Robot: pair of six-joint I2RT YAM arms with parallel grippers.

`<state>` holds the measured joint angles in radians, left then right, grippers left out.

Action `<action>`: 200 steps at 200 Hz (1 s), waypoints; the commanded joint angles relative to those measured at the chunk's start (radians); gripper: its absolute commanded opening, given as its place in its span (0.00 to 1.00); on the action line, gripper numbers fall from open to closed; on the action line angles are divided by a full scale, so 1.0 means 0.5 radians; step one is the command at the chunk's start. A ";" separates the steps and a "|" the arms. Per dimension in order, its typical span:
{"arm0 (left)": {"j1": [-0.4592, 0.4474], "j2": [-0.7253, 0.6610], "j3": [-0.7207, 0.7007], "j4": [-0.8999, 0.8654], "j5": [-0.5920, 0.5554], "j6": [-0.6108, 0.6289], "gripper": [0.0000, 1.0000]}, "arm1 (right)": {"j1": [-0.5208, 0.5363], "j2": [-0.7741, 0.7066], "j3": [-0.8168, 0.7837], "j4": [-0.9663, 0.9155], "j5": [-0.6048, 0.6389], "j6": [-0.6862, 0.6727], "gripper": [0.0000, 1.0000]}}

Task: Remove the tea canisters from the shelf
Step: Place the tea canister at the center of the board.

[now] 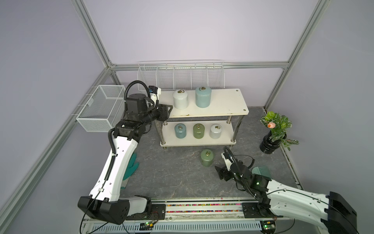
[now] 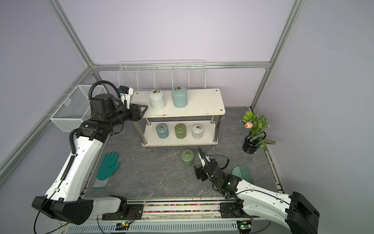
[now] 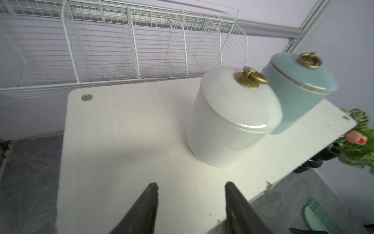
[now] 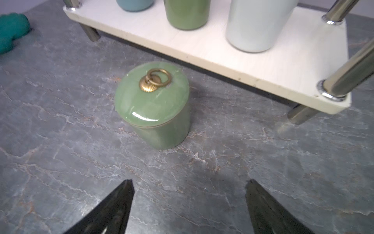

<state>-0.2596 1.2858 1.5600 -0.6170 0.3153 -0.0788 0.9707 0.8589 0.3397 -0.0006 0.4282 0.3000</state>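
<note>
The shelf (image 1: 226,103) carries a white tea canister (image 1: 180,99) and a pale blue one (image 1: 203,97) on its top board. On the lower board stand a blue (image 1: 180,131), a green (image 1: 198,131) and a white canister (image 1: 215,131). Another green canister (image 1: 207,157) stands upright on the table in front of the shelf. My left gripper (image 1: 170,108) hovers open over the top board's left end, short of the white canister (image 3: 232,117), holding nothing. My right gripper (image 4: 189,182) is open and empty above the table, just short of the green canister (image 4: 153,105).
A white wire basket (image 1: 101,107) hangs at the left wall and a wire rack (image 1: 182,77) lines the back wall behind the shelf. A black vase with a plant (image 1: 271,141) stands at the right. A teal glove (image 2: 107,168) and a teal brush (image 2: 242,174) lie on the table.
</note>
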 commanded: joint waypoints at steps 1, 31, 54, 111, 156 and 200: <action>-0.004 -0.109 -0.062 0.028 0.081 0.044 0.77 | 0.010 -0.196 -0.001 -0.166 0.100 0.049 0.89; -0.005 -0.193 -0.110 0.034 0.370 0.004 0.99 | 0.009 -0.328 0.092 -0.245 0.159 -0.017 0.89; -0.005 -0.222 -0.168 0.075 0.703 -0.043 0.99 | 0.007 -0.287 0.238 -0.334 0.180 -0.057 0.89; -0.004 -0.530 -0.563 0.465 0.320 -0.371 0.99 | 0.007 -0.226 0.426 -0.165 0.233 -0.236 0.89; -0.005 -0.519 -0.673 0.550 0.617 -0.293 0.99 | 0.007 -0.002 0.691 -0.171 0.253 -0.470 0.89; -0.008 -0.576 -0.749 0.455 0.732 -0.203 0.99 | 0.007 0.036 0.811 -0.097 0.255 -0.623 0.89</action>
<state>-0.2642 1.0336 1.2144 -0.3729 0.6800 -0.1867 0.9707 0.8780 0.7094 -0.0994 0.5453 0.0608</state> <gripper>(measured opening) 0.994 0.890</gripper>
